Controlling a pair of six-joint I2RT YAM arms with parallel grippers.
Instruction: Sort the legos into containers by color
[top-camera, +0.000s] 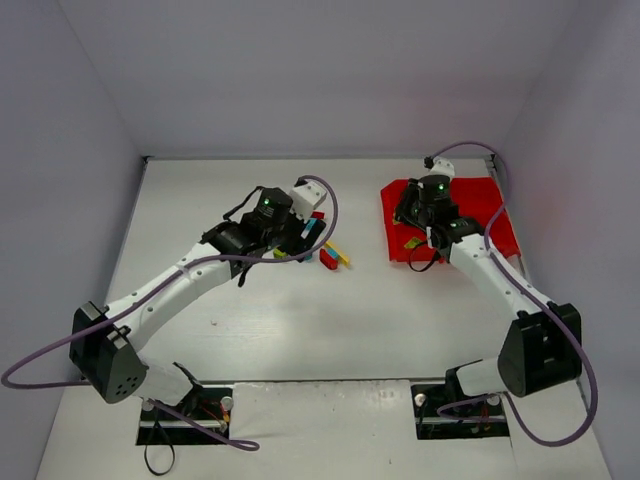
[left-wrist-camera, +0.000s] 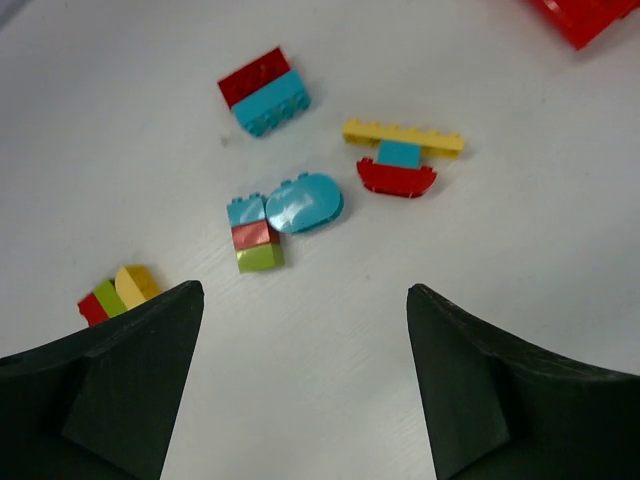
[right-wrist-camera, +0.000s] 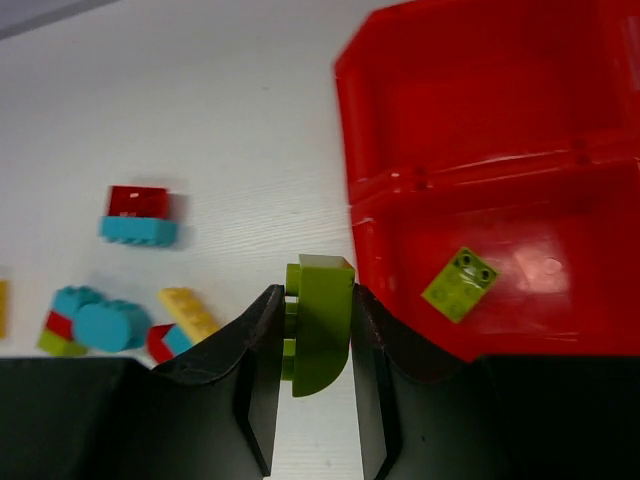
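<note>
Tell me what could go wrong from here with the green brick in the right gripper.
The right gripper holds the lime brick near the red tray's outer wall, not clearly over a compartment. Released now, it may land on the table instead of beside the green piece inside. The open left gripper hangs over a cyan-red-green stack; lifted whole, it would mix colours.

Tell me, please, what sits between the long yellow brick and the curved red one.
A small cyan brick, touching both, as the left wrist view shows.
</note>
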